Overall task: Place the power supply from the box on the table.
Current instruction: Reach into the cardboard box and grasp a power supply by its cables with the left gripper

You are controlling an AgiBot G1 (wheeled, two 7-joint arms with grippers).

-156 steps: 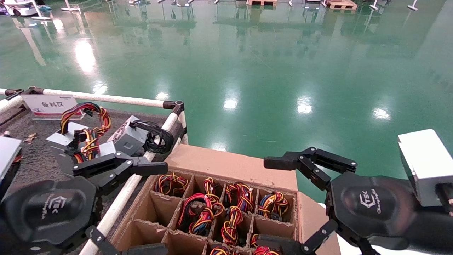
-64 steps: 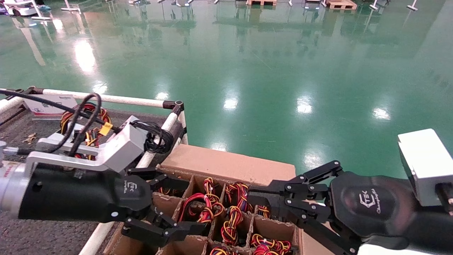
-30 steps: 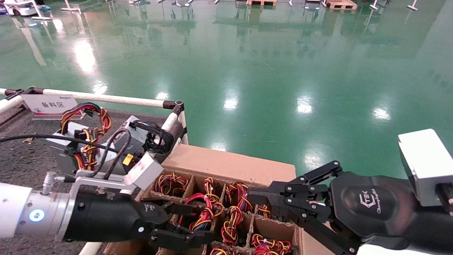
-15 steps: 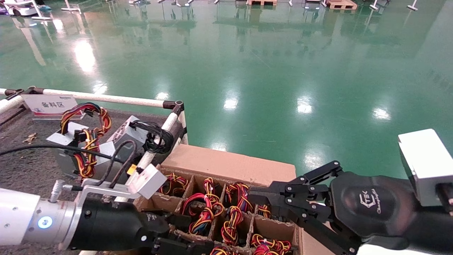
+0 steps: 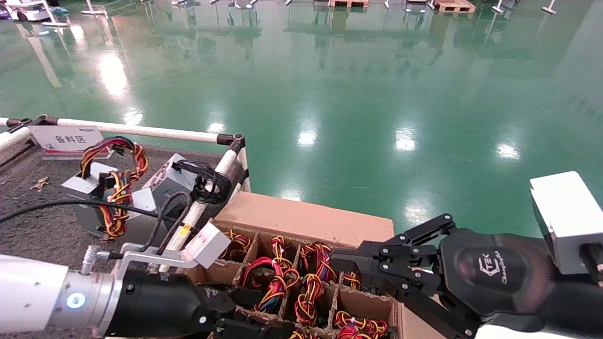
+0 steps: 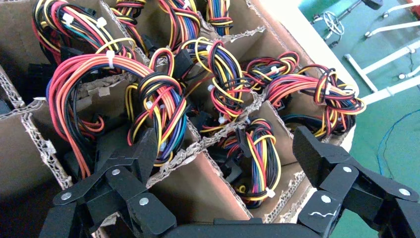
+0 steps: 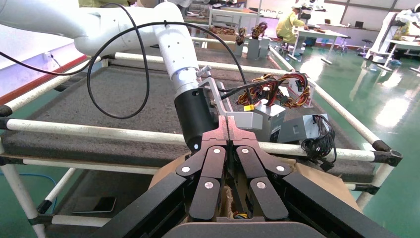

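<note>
Brown box; red-yellow-black wires; dark grey speckled table; green floor.

Right hand fingers pressed together, tips touching, over the box; left arm reaches down past the white rail just behind it; grey units with wire bundles sit on the counter near the far rail, one with a black cable.
</note>
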